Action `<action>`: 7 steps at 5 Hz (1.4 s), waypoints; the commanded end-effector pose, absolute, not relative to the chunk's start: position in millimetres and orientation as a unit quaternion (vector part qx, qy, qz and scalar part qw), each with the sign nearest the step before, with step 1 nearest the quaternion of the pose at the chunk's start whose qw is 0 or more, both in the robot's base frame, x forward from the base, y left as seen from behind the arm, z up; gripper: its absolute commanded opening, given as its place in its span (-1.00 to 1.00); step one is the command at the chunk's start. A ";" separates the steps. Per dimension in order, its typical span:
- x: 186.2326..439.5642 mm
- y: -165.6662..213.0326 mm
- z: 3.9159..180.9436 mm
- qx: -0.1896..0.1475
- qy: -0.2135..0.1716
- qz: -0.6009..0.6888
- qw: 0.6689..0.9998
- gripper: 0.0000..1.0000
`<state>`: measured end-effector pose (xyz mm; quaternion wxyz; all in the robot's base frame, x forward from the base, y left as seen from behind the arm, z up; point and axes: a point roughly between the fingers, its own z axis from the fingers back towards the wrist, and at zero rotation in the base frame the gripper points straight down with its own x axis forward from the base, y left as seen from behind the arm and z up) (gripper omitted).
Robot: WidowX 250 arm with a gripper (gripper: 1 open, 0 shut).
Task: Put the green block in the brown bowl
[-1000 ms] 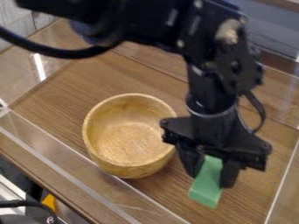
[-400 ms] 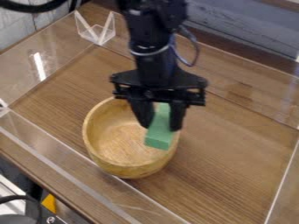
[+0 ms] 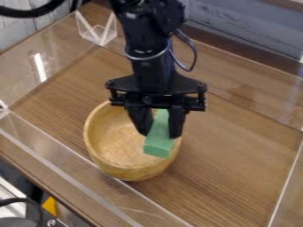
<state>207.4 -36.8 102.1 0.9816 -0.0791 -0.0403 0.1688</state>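
Note:
The green block [image 3: 159, 136] hangs upright and slightly tilted between the fingers of my gripper [image 3: 158, 120], which is shut on its upper end. It hovers over the right part of the brown bowl [image 3: 109, 142], a round light wooden bowl on the wooden table. The block's lower end sits just inside the bowl's right rim. The black arm comes down from the top of the view, and the gripper points straight down.
A clear plastic wall [image 3: 71, 182] runs along the front and left of the wooden table [image 3: 243, 124]. A small clear stand [image 3: 97, 32] sits at the back left. Bare tabletop lies to the right of the bowl.
The gripper has carried the green block from the table right of the bowl to the left, over the bowl's right side. In the last half second it hardly moved.

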 end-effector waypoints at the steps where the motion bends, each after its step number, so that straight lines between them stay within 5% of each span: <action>1: 216.0 -37.5 120.5 -0.088 -0.062 0.170 0.980 -1.00; 3: 207.4 -34.2 114.2 -0.098 -0.048 0.083 0.991 -1.00; 7: 201.7 -28.6 138.1 -0.101 -0.044 0.151 0.982 -1.00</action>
